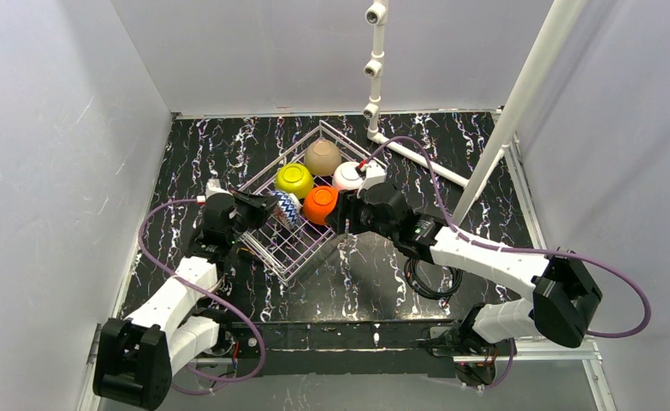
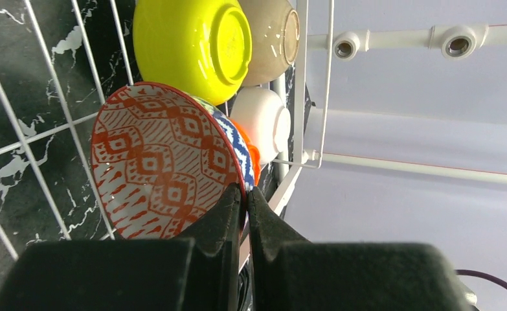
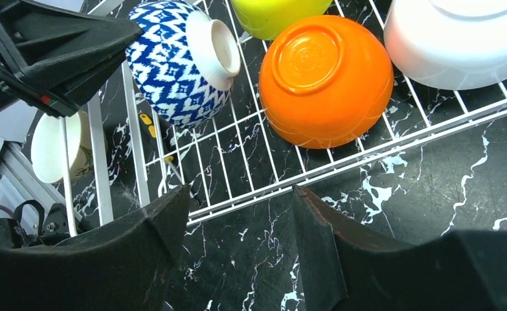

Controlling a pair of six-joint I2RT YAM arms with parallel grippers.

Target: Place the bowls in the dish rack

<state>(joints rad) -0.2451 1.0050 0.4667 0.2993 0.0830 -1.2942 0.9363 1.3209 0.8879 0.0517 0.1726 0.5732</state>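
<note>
risk of slip: left claw [image 2: 244, 193] pinched shut on rim of red-patterned bowl [image 2: 160, 162], on edge at left side of rack [image 1: 295, 250]; thin grip, possible topple. right claw [image 3: 241, 197] wide open, empty.

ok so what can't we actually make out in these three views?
Left wrist: the red-patterned bowl covers most of its blue-and-white outside and the orange bowl; the left gripper hides its lower rim, so contact with the dish rack is unclear.
Top external: that bowl is partly lost behind the left gripper.
Right wrist: white bowl and yellow-green bowl cut by the top edge; tan bowl out of frame.
</note>
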